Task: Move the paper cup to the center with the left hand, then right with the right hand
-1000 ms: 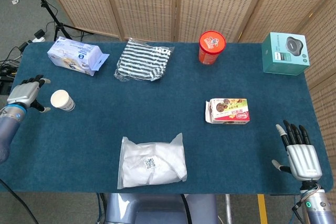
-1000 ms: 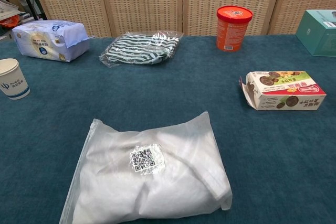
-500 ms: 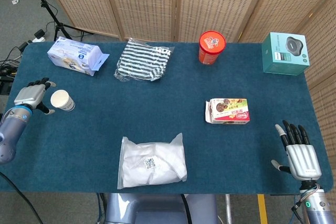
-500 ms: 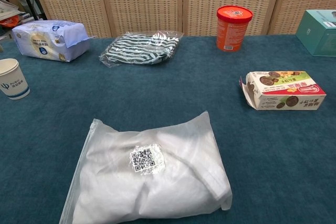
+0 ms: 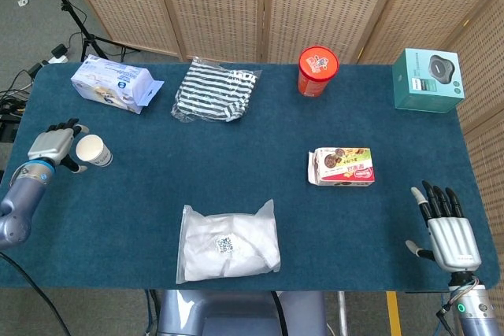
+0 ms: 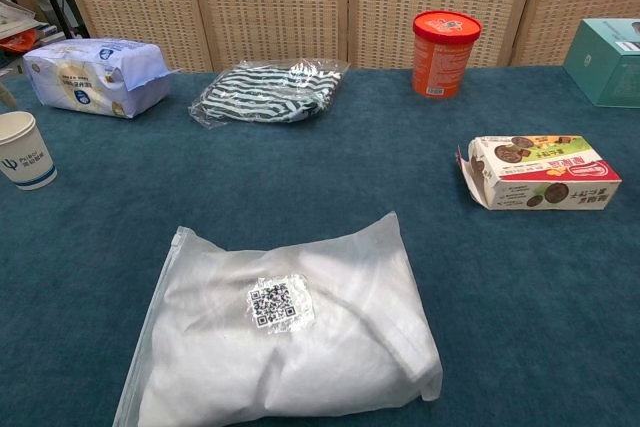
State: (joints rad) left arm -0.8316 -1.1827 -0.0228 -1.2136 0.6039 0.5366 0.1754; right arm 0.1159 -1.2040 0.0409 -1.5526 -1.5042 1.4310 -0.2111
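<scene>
Paper cup [image 5: 94, 150] stands upright at desk [image 5: 236, 163] far-left edge, just at 3 o'clock of left hand [image 5: 52, 144], fingers [image 5: 69, 125] spread and unclosed around it; right hand [image 5: 449, 234] far off, open.

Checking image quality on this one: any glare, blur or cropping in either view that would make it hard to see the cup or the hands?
Head view: even, soft light, sharp throughout; paper cup, left hand and right hand all clear. Chest view: equally sharp, mild sheen on the white plastic bag, the cup sits at the left edge, and neither hand clearly shows.
</scene>
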